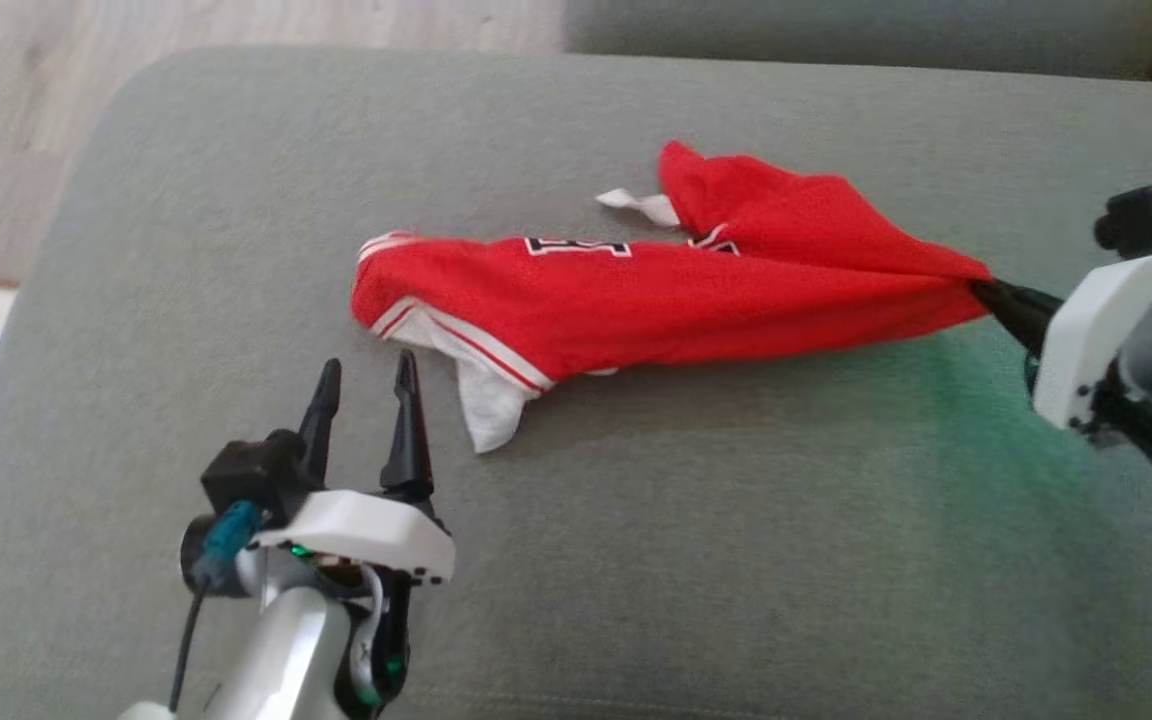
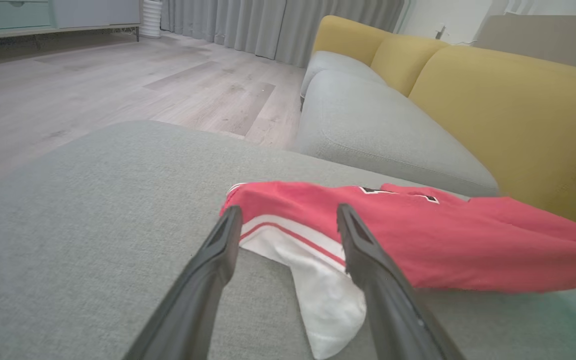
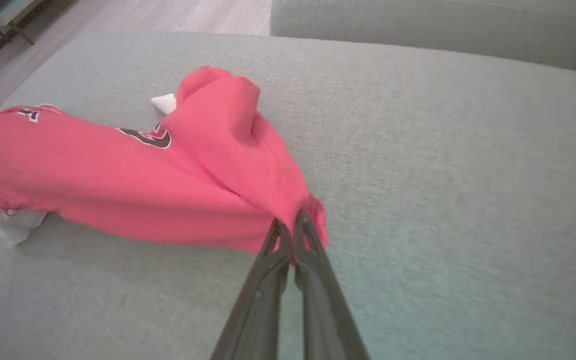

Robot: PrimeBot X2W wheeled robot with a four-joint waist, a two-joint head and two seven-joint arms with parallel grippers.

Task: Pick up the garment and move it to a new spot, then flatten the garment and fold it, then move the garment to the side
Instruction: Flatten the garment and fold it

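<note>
1 red garment [image 1: 676, 300] is lying stretched across the grey sofa cushion [image 1: 636, 560]. The 2 right fingers [image 1: 1014, 306] are pinching its right end tight between them, while the 2 left fingers [image 1: 406, 425] are standing wide apart just beside its white hem.

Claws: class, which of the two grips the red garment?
The right claw, shut on one end of the garment; the left claw stands open, gripping nothing.

garment [image 1: 656, 300]: red jersey, white trim | bunched lengthwise | lying on grey cushion [image 1: 636, 550]
</note>
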